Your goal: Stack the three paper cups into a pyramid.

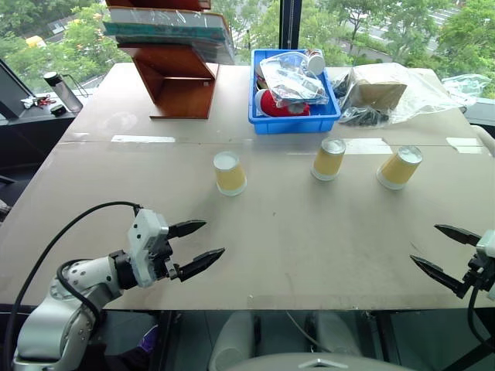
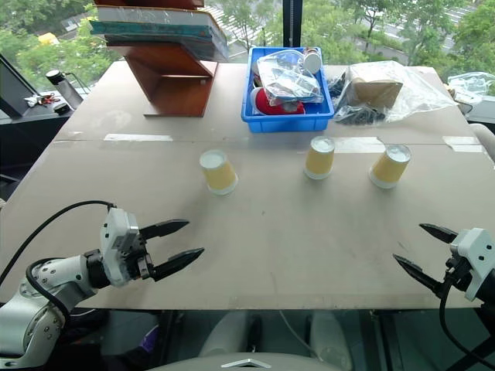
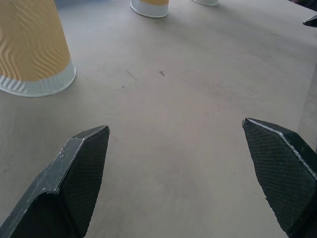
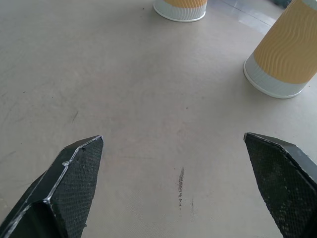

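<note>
Both claws, left [image 1: 197,242] and right [image 1: 437,249], hang spread and empty; ahead stand three light, crushable cups [image 1: 230,171], best pinched gently mid-wall.

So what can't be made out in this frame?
- Blue bin contents: bagged items piled together, so what they are can't be told, head views.
- Right gripper: its body is cut by the picture edge, left eye view.
- Left cup: its upper part is cut by the edge, left wrist view.

Blue bin [image 1: 294,120] with bagged items at table [image 1: 309,247] far edge; wooden stand [image 1: 178,81] beside; plastic-wrapped box [image 1: 379,93] opposite.
</note>
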